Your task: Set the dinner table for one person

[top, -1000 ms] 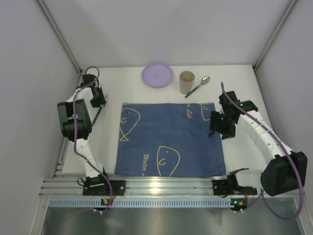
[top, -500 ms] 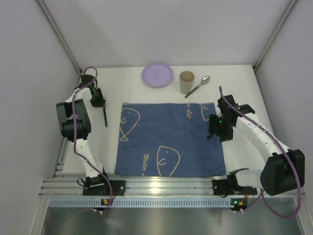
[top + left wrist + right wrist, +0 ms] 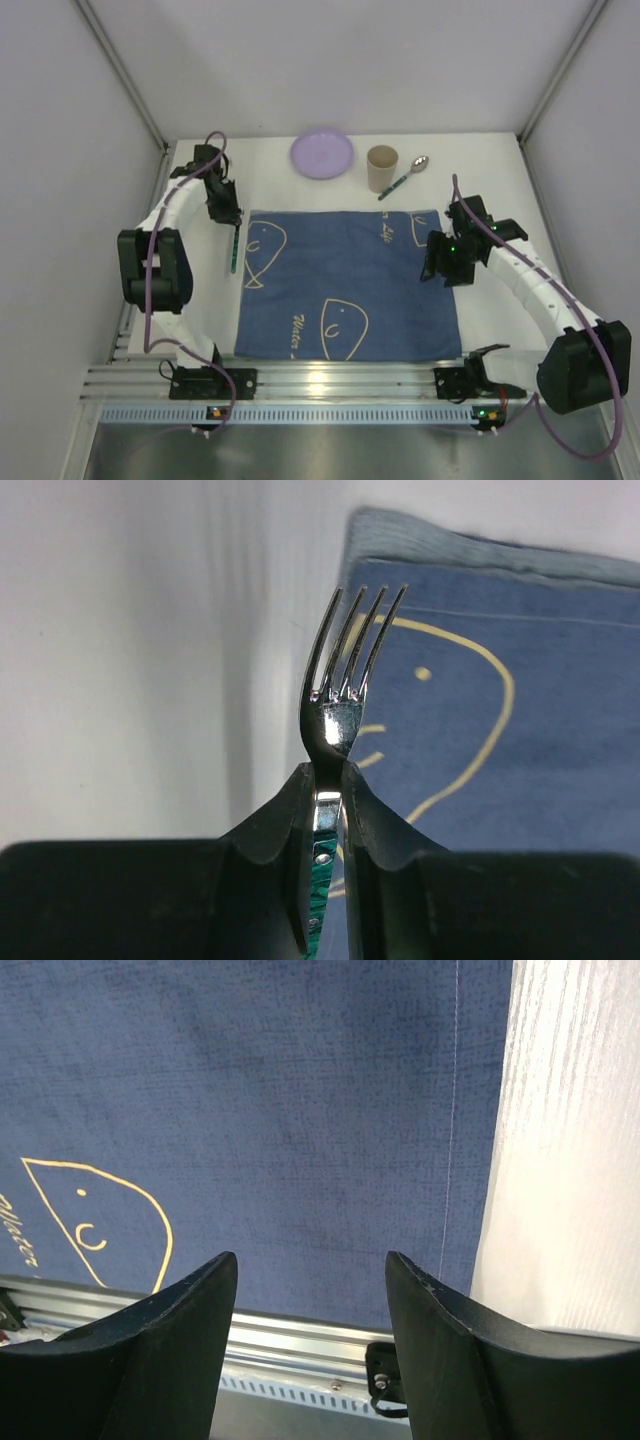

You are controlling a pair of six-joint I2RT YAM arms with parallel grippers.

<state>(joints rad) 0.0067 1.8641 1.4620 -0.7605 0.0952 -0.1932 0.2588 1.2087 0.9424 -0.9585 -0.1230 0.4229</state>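
Steel fork [image 3: 345, 670], clamped by its green handle in your left tool [image 3: 325, 772], hung over the white table [image 3: 480, 160] at the left edge of the blue mat [image 3: 350, 290] while your right tool [image 3: 310, 1260] gaped empty, so you seemed mid-placement and next needed to lower it flat, then release.

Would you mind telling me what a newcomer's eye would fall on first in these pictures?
Most likely the blue cloth mat with pale line drawings, spread over the middle of the white table. Next, the left gripper, shut on a green-handled fork at the mat's left edge. A purple plate, a tan cup and a spoon wait along the far edge.
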